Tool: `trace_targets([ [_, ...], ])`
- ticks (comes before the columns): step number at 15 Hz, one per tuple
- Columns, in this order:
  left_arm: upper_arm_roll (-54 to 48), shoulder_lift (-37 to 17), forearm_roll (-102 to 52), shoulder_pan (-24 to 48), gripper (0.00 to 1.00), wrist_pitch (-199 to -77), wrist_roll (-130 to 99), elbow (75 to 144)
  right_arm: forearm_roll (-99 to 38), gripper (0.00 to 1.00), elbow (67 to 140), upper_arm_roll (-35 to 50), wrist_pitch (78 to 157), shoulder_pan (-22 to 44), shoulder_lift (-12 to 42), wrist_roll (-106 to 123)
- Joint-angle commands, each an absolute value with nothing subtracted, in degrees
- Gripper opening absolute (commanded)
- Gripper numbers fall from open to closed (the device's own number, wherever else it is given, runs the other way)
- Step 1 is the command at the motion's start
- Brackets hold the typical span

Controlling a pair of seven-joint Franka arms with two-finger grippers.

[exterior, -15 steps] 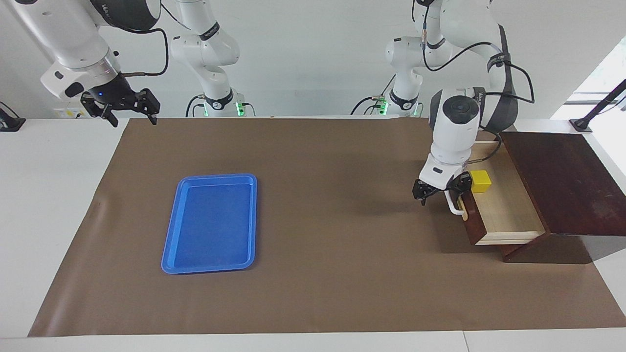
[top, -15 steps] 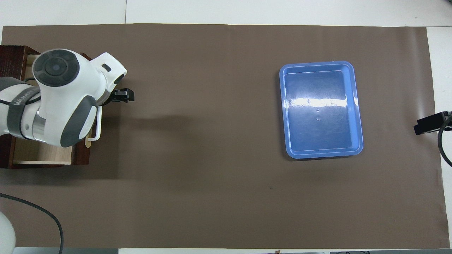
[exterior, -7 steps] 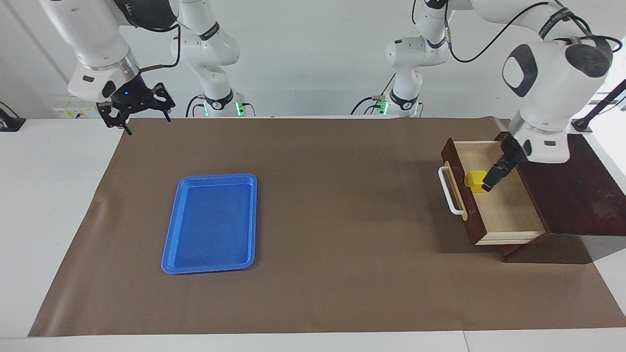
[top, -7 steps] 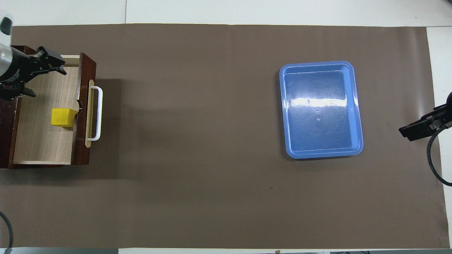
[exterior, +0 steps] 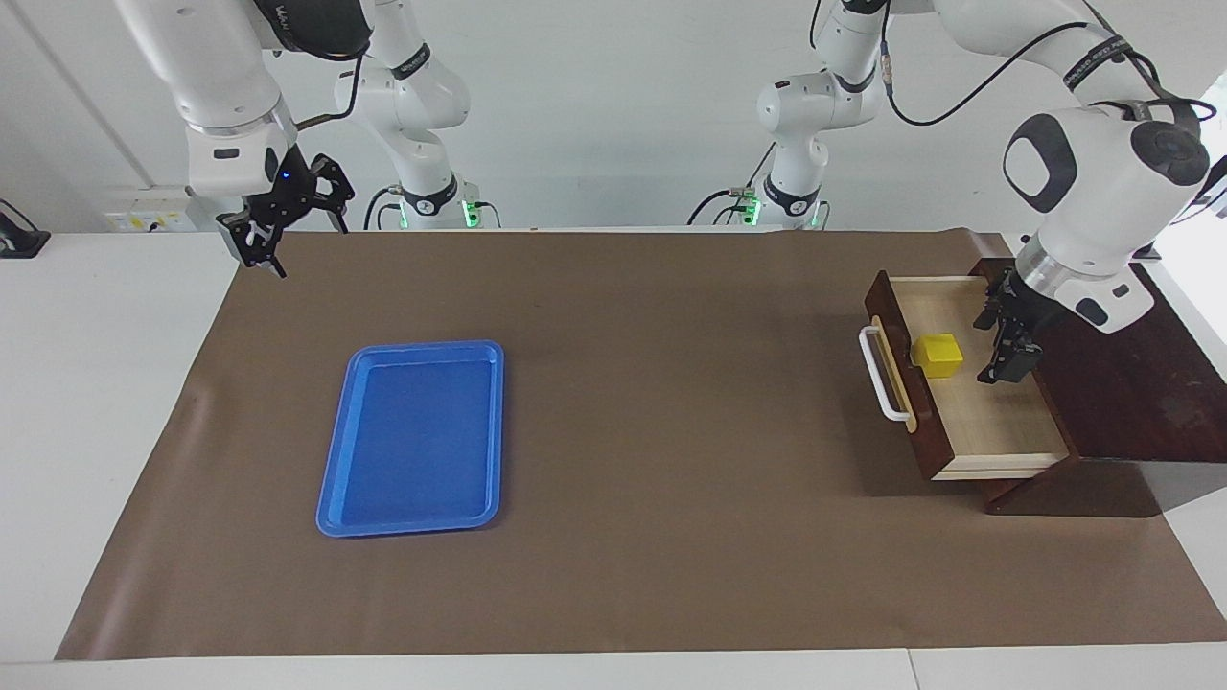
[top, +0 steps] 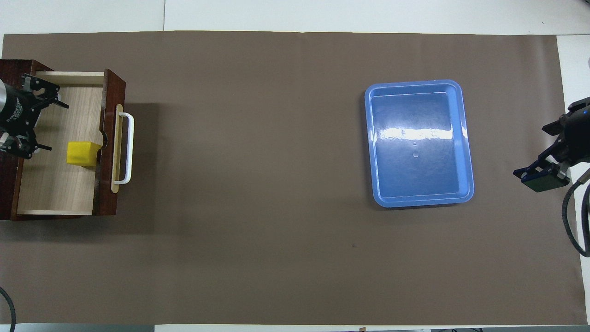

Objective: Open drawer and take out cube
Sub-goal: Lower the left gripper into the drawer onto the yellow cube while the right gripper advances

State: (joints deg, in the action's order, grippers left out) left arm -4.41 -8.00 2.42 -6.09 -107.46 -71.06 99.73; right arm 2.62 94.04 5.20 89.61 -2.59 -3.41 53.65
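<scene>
One cube [exterior: 937,354] in open drawer [exterior: 987,422], left gripper [exterior: 1005,343] over drawer interior.

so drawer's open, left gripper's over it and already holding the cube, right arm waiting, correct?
Not quite. The left gripper is over the open drawer, but its jaws are open and the cube sits free on the drawer floor, as the facing view shows. The right gripper is moving at its end.

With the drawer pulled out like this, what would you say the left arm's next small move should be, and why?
Probably slide the left gripper sideways over the cube and lower it. The drawer stands open, the cube sits inside against its front panel, and the open gripper hangs beside it, not yet around it. The right gripper is moving.
</scene>
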Motion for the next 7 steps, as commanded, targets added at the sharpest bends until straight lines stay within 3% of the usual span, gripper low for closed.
trace_targets([
  [1, -4.2, -3.8, 2.0, -6.2, 1.00, -112.8, -74.6, 108.3, 2.8, 1.00, 94.2, 8.1, 92.3, -2.8, -3.8, 58.0],
  [6, -4.1, -2.9, 2.1, -7.8, 1.00, -117.9, -81.6, 113.9, 1.2, 1.00, 94.3, 13.7, 91.9, -2.8, -3.9, 59.4],
  [7, -4.2, -1.9, 2.1, -8.0, 1.00, -119.6, -82.6, 116.1, -4.9, 1.00, 94.5, 14.7, 91.9, -2.6, -4.0, 59.7],
])
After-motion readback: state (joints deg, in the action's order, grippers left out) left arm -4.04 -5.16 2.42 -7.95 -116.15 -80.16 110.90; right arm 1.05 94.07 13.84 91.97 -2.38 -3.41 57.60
